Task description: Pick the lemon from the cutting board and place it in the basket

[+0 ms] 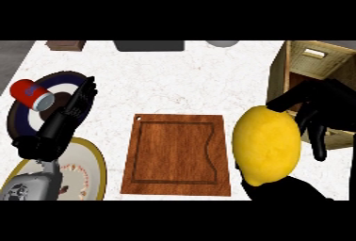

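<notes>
We saw the right robot hand [316, 117] curled round the lemon [267, 145], fingers over its top, thumb beneath it, holding it above the counter [181, 80] just right of the cutting board [178, 154] and near the wooden basket [309, 66] at the far right. The left robot hand [66, 117] rested with fingers straight over a dark plate [28, 117], beside a red can [31, 94] lying on it. A yellow-rimmed plate [94, 164] sat below.
</notes>
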Action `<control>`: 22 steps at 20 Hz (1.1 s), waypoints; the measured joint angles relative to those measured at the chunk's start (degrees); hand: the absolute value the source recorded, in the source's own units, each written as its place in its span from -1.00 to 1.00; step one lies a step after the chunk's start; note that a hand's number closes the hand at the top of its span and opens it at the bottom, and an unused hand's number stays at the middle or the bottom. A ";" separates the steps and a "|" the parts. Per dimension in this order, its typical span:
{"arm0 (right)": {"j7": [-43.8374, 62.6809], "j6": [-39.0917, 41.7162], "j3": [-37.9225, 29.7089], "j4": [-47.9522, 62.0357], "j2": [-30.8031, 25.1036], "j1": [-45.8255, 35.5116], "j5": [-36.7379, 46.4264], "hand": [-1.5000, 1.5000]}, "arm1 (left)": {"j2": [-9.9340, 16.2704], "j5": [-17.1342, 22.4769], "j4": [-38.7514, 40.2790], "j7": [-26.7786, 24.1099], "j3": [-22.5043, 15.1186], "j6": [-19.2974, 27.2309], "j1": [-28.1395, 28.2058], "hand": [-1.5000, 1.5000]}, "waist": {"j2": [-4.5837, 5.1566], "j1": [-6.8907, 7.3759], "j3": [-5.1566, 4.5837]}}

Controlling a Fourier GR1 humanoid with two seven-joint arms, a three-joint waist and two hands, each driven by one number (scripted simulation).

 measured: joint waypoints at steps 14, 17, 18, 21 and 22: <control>-6.74 0.80 -25.71 19.83 -5.56 -14.40 -3.73 1.00 | -0.20 -0.22 0.31 -0.32 -0.04 -0.55 -0.52 0.00 | 0.32 0.80 0.07; -8.14 0.34 -29.58 23.51 -7.92 -15.80 -4.47 1.00 | -0.72 -0.67 1.69 -0.86 -0.23 -0.23 -1.41 0.00 | 0.31 0.66 0.05; -9.03 0.04 -30.92 25.64 -8.82 -16.40 -4.91 1.00 | -0.95 -0.70 1.83 -0.91 -0.27 -0.11 -1.47 0.00 | 0.32 0.69 0.06; -11.91 -0.67 -33.92 29.80 -11.04 -15.80 -6.38 1.00 | -0.99 -0.66 1.11 -0.20 -0.30 -0.21 -1.37 0.00 | 0.31 0.71 0.07; -13.10 -0.82 -35.17 30.63 -11.82 -14.91 -7.17 1.00 | -0.66 -0.39 1.49 0.13 0.19 -0.39 -2.06 0.00 | 0.32 0.64 0.07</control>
